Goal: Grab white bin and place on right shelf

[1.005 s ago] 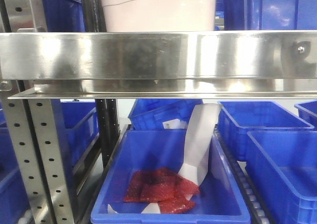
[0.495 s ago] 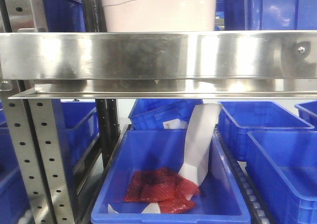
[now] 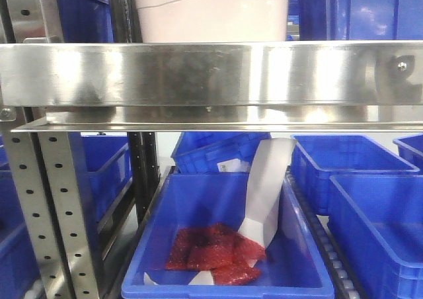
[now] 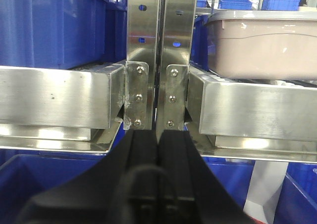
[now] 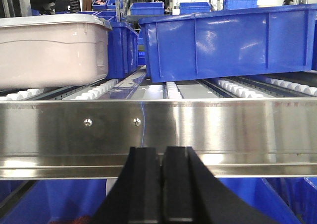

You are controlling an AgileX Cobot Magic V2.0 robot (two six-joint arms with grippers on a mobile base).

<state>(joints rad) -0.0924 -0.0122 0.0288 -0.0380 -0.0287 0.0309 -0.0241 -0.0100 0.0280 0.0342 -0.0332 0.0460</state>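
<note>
The white bin (image 3: 211, 14) stands on the rollers of the right shelf (image 3: 211, 74), just behind its shiny steel front rail. The left wrist view has the bin (image 4: 262, 45) at upper right, above that rail (image 4: 257, 110). In the right wrist view the bin (image 5: 49, 50) sits at upper left behind the rail (image 5: 198, 125). My left gripper (image 4: 158, 135) is shut and holds nothing, in front of and below the paired uprights. My right gripper (image 5: 162, 152) is shut and holds nothing, low before the rail.
A big blue crate (image 5: 233, 40) sits on the rollers right of the bin. Below the shelf, a blue crate (image 3: 165, 206) holds red packets (image 3: 211, 253) and a white paper strip (image 3: 268, 186). Perforated uprights (image 3: 56, 206) stand at left; more blue crates (image 3: 357, 173) at right.
</note>
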